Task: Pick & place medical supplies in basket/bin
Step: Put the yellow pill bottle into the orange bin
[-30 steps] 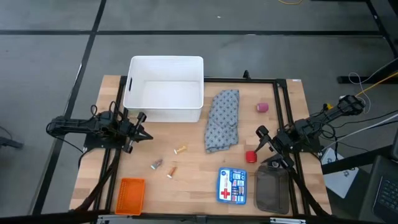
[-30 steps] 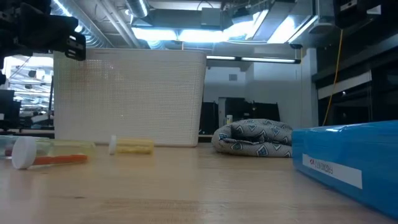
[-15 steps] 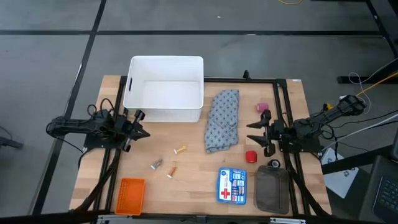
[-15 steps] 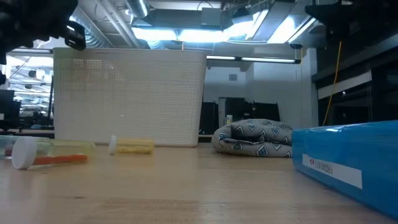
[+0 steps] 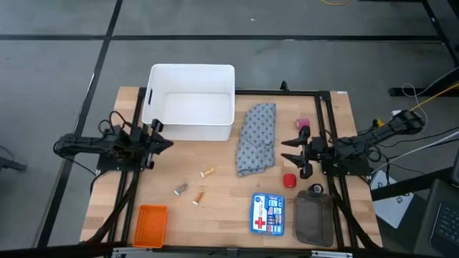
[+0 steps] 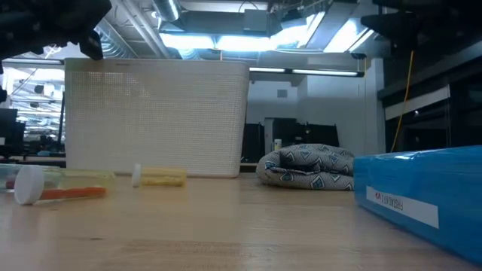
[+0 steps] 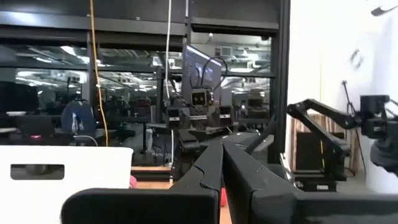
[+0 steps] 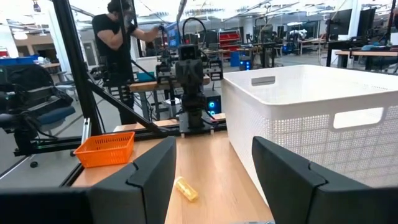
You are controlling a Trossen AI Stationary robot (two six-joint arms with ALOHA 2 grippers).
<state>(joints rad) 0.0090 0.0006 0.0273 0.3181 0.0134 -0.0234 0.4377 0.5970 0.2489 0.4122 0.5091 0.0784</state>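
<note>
Right gripper [image 5: 292,155], fingers apart & empty, hovers btwn cloth [image 5: 257,137] on its left (long axis far-to-near), pink cylinder [image 5: 303,124] just far and red cylinder [image 5: 289,180] just near; much closer than shut left gripper [image 5: 163,142].

A small orange basket [image 5: 151,224] sits at the near left corner of the wooden surface [image 5: 222,197]. A blue first-aid box [image 5: 267,214] lies near the front edge, with a dark mesh pouch [image 5: 313,220] just to its right. Beyond the surface, a person in dark clothing [image 8: 116,37] stands among workbenches.
</note>
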